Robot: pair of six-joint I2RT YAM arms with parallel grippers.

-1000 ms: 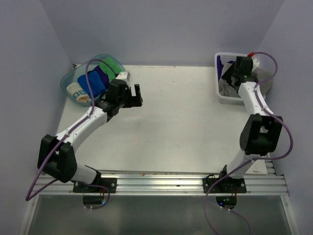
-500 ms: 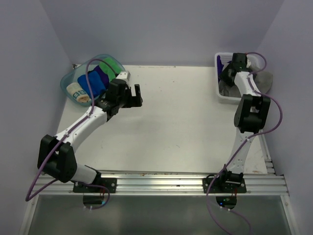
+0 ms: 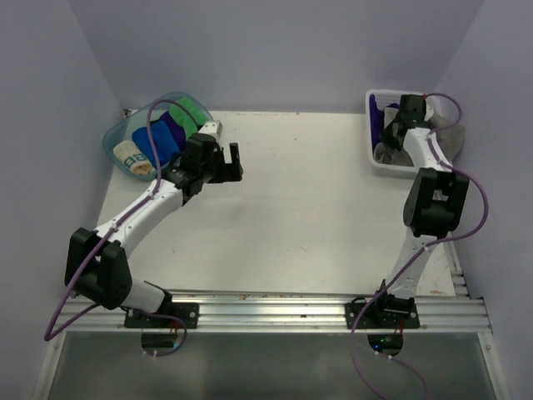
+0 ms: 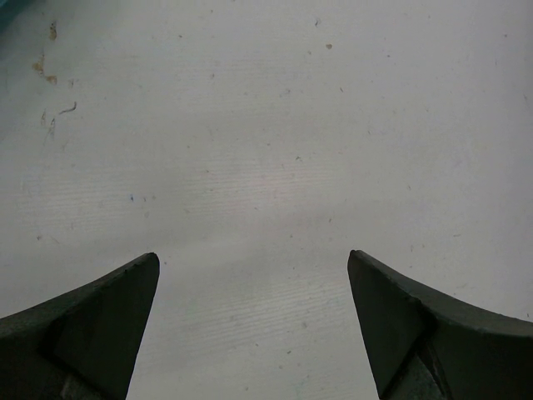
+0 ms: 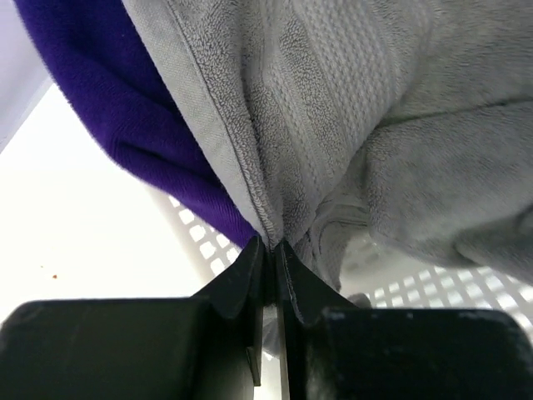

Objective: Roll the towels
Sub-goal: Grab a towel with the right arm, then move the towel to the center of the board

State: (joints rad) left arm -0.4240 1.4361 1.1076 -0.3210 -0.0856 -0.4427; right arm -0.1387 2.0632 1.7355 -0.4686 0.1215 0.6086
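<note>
A grey towel (image 5: 350,108) and a dark purple towel (image 5: 108,108) lie bunched in the white lattice basket (image 3: 372,158) at the back right. My right gripper (image 5: 271,243) reaches into that basket, its jaws pressed together on a hemmed edge of the grey towel. From above, the right gripper (image 3: 400,125) sits over the grey towel (image 3: 386,151), with the purple towel (image 3: 376,108) at the basket's far left corner. My left gripper (image 3: 225,162) hovers open over the bare table (image 4: 266,125), and in its wrist view the left gripper (image 4: 252,258) has nothing between its fingers.
A teal bowl (image 3: 115,140) at the back left holds rolled cloths: green (image 3: 190,112), blue (image 3: 162,137) and white (image 3: 133,158). Purple walls close in the table on three sides. A metal rail (image 3: 275,312) runs along the near edge.
The right gripper has closed on the grey towel's edge, and the right arm has folded closer to the basket. The left arm has not moved.
</note>
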